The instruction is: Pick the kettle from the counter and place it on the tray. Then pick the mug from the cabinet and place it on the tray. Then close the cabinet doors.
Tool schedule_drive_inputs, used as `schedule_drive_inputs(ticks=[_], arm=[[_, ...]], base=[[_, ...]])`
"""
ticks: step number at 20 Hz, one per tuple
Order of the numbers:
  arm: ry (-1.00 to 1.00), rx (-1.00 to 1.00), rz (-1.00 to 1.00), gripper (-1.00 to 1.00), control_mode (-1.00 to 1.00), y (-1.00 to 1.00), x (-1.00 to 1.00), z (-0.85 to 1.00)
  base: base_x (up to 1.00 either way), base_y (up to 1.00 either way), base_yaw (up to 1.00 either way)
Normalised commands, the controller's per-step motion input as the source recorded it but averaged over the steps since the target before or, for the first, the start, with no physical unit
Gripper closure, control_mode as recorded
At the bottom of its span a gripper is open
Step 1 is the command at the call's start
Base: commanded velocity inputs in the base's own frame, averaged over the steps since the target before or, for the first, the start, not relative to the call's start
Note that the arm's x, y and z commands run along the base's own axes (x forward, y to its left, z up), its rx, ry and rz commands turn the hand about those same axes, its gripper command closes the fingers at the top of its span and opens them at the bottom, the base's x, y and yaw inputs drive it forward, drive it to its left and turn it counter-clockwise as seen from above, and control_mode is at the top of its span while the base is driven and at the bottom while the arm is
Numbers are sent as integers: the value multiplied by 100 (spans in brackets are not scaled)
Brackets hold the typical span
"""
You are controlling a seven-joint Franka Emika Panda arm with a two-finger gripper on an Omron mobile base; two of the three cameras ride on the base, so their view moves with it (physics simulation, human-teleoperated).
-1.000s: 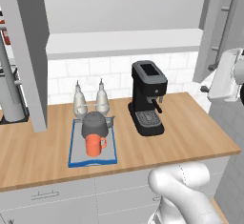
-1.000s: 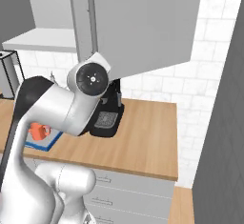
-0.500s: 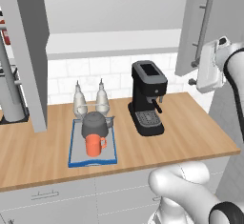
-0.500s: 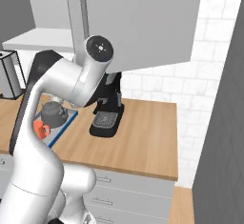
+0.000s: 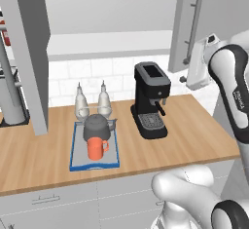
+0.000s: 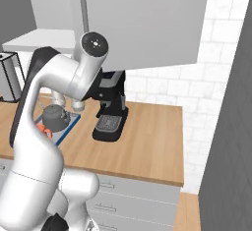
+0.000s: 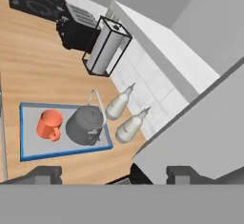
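1. From the left base view: one squat dark grey kettle [image 5: 97, 127] and one small orange mug [image 5: 96, 148] stand on the flat grey blue-rimmed tray [image 5: 76, 161] on the light-brown wooden counter [image 5: 194, 130]. Two pale bottle-shaped shakers [image 5: 80, 104] sit just behind, and one black coffee machine [image 5: 150, 100] beside them. The two-finger gripper [image 5: 184, 78] is raised by the right light grey cabinet door [image 5: 217, 13]; I cannot tell how far its fingers are parted.

2. From the right base view: the white arm hides the hand against that door.

3. From the hand view: the two dark fingertips [image 7: 44, 174] stand well apart, holding nothing.
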Motion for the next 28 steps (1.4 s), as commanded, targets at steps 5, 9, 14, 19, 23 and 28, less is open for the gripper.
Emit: schedule_drive_inputs(ticks=[5,9,14,19,23,28], arm=[[-1,-2,0,-100,-100,48,52,0],[0,-1,0,-100,-100,25,54,0],[0,0,1,-100,-100,11,50,0],[0,0,0,-100,-100,14,45,0],[0,0,0,-100,-100,14,47,0],[0,0,0,-100,-100,12,39,0]], base=[[0,0,0],[0,0,0],[0,0,0],[0,0,0],[0,0,0],[0,0,0]])
